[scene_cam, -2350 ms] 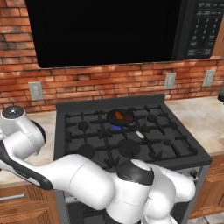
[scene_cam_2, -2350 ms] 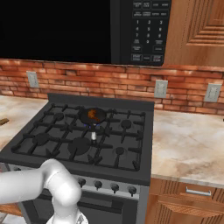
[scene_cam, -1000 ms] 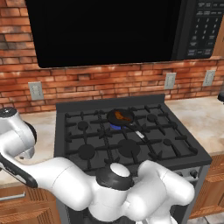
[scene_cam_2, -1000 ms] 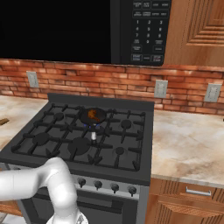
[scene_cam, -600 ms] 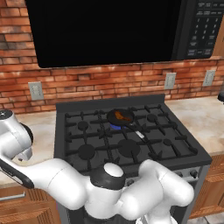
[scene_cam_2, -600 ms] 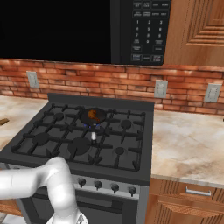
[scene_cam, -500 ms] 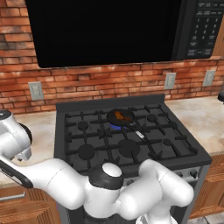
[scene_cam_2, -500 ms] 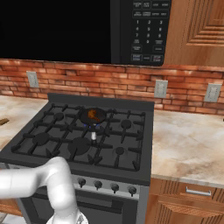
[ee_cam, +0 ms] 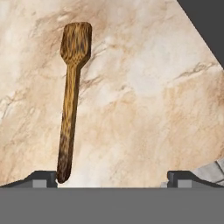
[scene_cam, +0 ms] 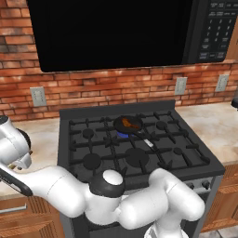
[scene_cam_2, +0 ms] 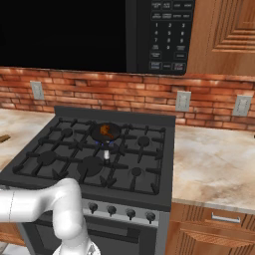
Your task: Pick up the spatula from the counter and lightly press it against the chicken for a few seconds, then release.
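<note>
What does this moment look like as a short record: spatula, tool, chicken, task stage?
spatula: wooden spatula flat on the marble counter, not held
tool: tool open above the counter, spatula's handle end next to one fingertip
chicken: chicken in the pan on the stove
stage: pickup not yet done

A red brick wall [scene_cam: 116, 86] ran behind a black gas stove [scene_cam_2: 144, 169], with pale outlets [scene_cam: 37, 96] set in it on either side. A black microwave [scene_cam_2: 164, 35] hung above. Beige marbled countertop [scene_cam_2: 214, 159] flanked the stove over wooden drawers [scene_cam_2: 219, 226], beside a carved wooden cabinet [scene_cam_2: 229, 30].
</note>
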{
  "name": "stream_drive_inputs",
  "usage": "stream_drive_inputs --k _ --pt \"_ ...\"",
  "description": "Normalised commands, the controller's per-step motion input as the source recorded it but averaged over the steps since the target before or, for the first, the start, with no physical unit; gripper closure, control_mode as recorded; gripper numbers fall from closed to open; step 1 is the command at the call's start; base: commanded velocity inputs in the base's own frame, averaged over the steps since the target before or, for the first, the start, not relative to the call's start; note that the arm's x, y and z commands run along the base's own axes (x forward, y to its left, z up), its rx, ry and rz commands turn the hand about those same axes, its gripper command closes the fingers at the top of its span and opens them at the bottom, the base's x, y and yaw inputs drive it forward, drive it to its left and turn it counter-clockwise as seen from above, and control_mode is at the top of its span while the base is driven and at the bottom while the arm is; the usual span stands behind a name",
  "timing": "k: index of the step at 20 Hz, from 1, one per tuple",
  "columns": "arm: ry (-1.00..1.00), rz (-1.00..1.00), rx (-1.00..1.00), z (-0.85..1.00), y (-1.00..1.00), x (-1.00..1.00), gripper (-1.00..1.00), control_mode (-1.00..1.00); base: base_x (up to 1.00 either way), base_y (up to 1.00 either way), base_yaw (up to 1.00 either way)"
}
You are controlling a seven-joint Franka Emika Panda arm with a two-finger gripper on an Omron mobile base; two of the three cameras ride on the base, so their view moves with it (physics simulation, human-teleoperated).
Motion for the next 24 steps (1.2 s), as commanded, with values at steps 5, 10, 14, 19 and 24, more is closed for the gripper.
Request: stream_drive_inputs --k 5,10,14,19,24 --pt "0.04 -0.02 -0.03 -0.13 0.11 0.16 -1.00 -1.00 0.00 0.00 0.00" --pt "0.03 -0.01 -0.04 -0.11 0.13 0.13 -1.00 -1.00 0.00 0.00 0.00" --pt "0.01 -0.01 -0.04 -0.08 0.11 0.09 -1.00 -1.00 0.00 0.00 0.00" --pt "0.01 0.00 -0.04 -0.07 0.08 0.06 -1.00 -1.00 0.00 0.00 0.00" --pt "0.01 0.00 -0.03 -0.09 0.04 0.02 -1.00 -1.00 0.00 0.00 0.00"
